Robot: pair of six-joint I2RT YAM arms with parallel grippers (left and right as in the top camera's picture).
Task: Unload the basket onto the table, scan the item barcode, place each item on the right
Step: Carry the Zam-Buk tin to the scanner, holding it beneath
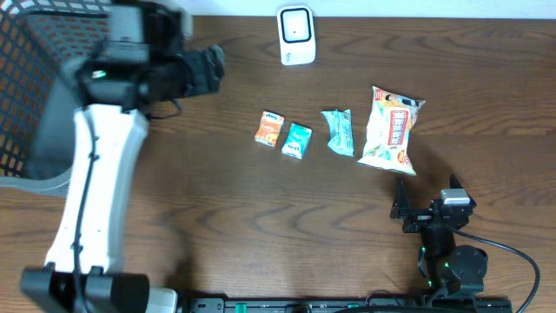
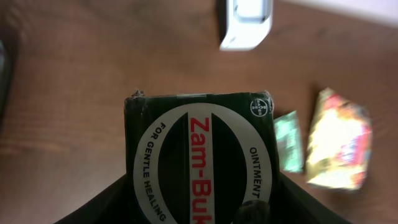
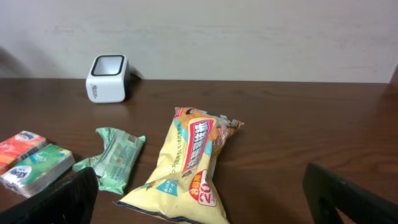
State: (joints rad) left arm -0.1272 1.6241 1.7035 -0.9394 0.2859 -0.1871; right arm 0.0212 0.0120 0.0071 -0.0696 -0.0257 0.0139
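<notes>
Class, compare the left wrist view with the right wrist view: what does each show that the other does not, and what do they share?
Only the left wrist view: the Zam-Buk box, close up in the lower frame.
Only the right wrist view: the orange packet and teal packet at the left edge, and the wall behind.
Both: the scanner, the green wrapper, the yellow bag and the table.
</notes>
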